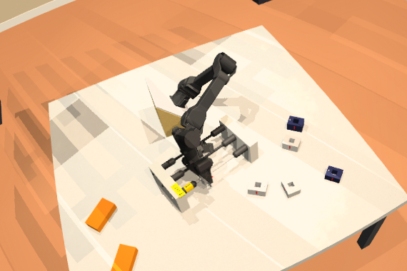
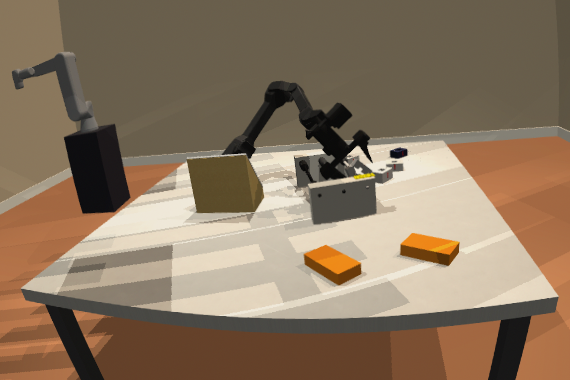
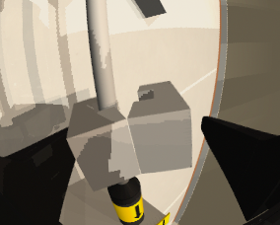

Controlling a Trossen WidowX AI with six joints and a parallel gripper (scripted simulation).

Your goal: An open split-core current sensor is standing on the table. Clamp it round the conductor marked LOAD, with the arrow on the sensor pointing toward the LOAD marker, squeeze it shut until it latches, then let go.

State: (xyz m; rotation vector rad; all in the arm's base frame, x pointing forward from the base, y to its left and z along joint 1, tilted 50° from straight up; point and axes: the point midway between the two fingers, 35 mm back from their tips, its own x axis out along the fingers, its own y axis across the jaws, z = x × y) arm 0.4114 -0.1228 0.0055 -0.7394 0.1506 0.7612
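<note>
In the wrist view the grey split-core sensor sits round the pale conductor, its two halves still open in a V, with the rod in the left one. I cannot see an arrow on the sensor. My gripper is open and empty, with its fingers wide on either side of the sensor and clear of it. In the top view the gripper hangs over the fixture's near conductor, beside the LOAD marker, and hides the sensor. The exterior view shows the gripper above the fixture.
Two more conductors run parallel in the fixture. Spare sensors lie to the right: navy ones and white ones. A tan box stands by the arm's base. Two orange blocks lie near the front.
</note>
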